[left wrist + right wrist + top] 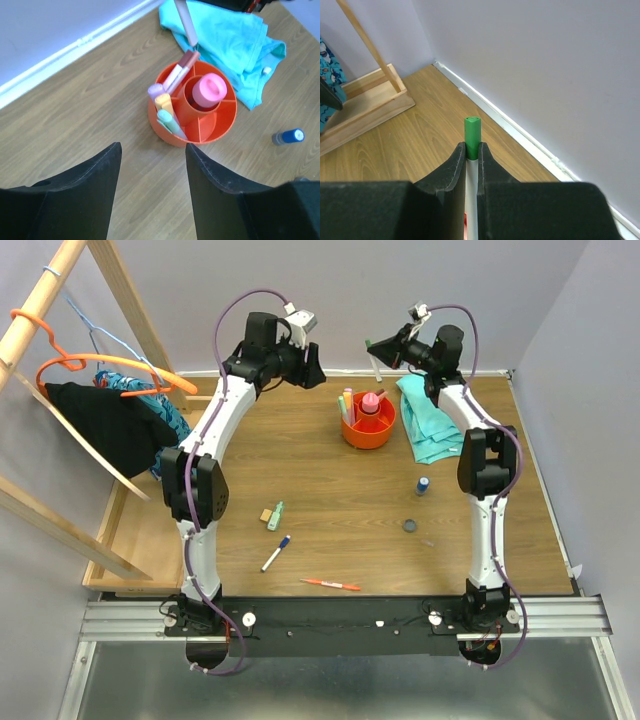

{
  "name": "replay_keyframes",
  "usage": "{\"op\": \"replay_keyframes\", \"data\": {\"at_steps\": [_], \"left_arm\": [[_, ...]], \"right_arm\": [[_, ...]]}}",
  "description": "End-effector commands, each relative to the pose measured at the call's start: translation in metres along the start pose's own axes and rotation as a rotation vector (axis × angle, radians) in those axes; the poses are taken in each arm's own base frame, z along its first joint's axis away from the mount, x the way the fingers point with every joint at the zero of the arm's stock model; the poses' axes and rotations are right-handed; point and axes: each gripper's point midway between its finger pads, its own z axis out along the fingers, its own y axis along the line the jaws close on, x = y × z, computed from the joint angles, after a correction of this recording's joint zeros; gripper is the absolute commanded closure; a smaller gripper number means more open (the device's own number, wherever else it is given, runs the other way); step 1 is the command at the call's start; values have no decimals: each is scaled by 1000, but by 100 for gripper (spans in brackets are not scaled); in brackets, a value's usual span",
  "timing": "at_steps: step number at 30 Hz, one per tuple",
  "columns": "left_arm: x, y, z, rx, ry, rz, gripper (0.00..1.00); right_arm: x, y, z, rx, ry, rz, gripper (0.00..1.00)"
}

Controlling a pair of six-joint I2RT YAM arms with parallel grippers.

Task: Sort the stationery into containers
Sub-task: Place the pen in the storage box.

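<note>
What worries me most is the drop. The right gripper (472,150) is clamped on a white marker (473,131) just below its green cap. In the left wrist view the marker's lower end hangs over the back compartment of the orange tub (212,127), very close to the two markers already standing there. I cannot tell whether it touches them. It comes in at a slant, so if I lower it like this it may ride up on their caps or catch the rim. It could then twist in the jaws or shove the light tub aside. If I let go too high, it could bounce out onto the teal cloth (432,425) beside the tub.

The right arm reaches to the upper middle of the overhead frame, wrist bent, fingers aimed roughly level and left toward the tub. The left gripper (152,147) hovers at upper centre-left, jaws apart and empty, looking down on the tub. A blue-capped bottle (423,485), a dark disc (409,525) and pens (275,553) lie lower in the frame, unsorted.
</note>
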Motion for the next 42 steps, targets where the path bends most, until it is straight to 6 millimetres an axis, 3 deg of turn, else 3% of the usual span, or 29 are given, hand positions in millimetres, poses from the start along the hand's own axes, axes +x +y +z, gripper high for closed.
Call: {"op": "replay_keyframes", "data": {"at_steps": [1, 7, 17, 35, 38, 42], "left_arm": [[-22, 12, 6, 41, -95, 9, 37], [-32, 27, 14, 31, -129, 12, 37], [-28, 43, 29, -2, -138, 4, 37], [-25, 41, 36, -6, -127, 30, 37], [-25, 40, 38, -1, -128, 32, 37], [-26, 37, 40, 7, -133, 37, 36]], "right_arm": [[23, -12, 1, 15, -10, -9, 90], [40, -7, 4, -13, -13, 4, 90], [71, 7, 5, -54, 5, 25, 88], [95, 25, -8, -49, 11, 90, 84], [89, 28, -11, -42, 6, 70, 75], [87, 29, -15, -21, 15, 62, 55]]}}
